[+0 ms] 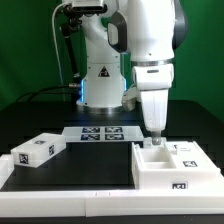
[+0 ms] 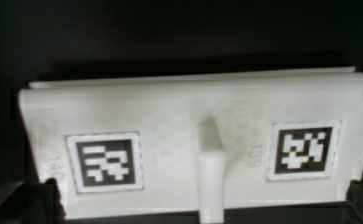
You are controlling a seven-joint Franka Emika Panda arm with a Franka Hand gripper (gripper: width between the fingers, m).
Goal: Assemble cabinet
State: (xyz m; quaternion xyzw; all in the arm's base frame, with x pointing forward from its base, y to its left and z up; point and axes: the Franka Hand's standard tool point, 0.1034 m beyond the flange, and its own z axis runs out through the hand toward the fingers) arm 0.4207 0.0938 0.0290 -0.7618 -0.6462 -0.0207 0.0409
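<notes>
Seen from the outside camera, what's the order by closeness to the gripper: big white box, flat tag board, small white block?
1. Large white plastic cabinet, directly under the gripper.
2. Flat white marker board, centre table.
3. Small white tagged block, exterior view's far left.

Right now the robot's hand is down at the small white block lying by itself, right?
No. In the exterior view the gripper is down at the big cabinet; the small white block lies by itself, away from it.
</notes>
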